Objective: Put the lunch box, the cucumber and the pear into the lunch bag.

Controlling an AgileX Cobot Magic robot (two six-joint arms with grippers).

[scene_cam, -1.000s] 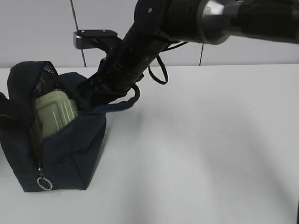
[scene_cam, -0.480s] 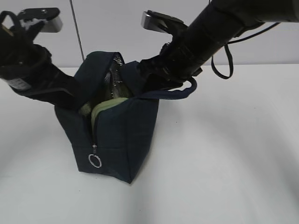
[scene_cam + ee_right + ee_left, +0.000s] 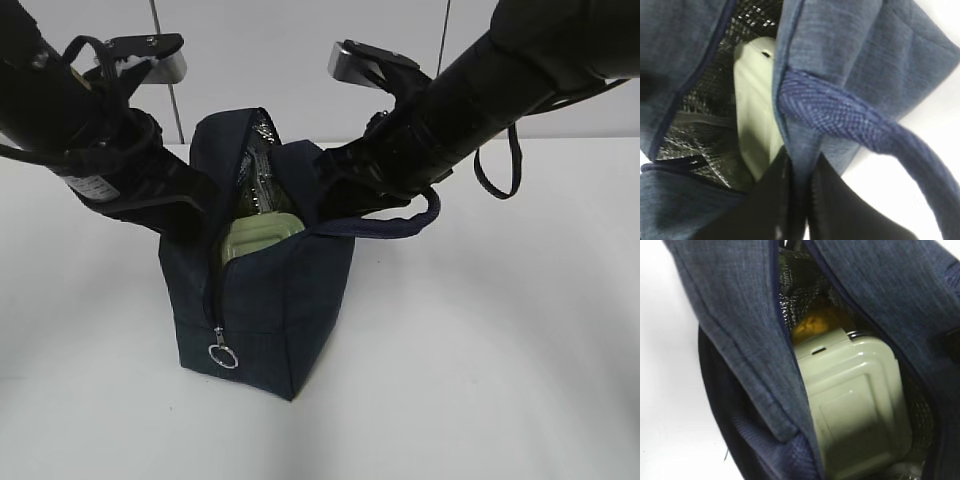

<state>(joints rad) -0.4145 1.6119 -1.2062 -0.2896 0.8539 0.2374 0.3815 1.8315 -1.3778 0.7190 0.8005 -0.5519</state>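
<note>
The lunch bag [image 3: 262, 300] stands upright on the table [image 3: 500, 330], mouth open upward. The lunch box [image 3: 852, 400] sits inside on end, long axis vertical, the pear [image 3: 817, 322] tucked behind it. The right gripper [image 3: 797, 195] pinches the bag's edge; the left gripper's state I cannot tell.

Lunch box [image 3: 855, 405] and pear [image 3: 821, 322] inside open lunch bag [image 3: 735, 325]

A plain white table [image 3: 480, 340] carries everything here. Only the navy lunch bag [image 3: 280, 310] stands directly on it, upright, towards nine o'clock from the table's middle.
</note>
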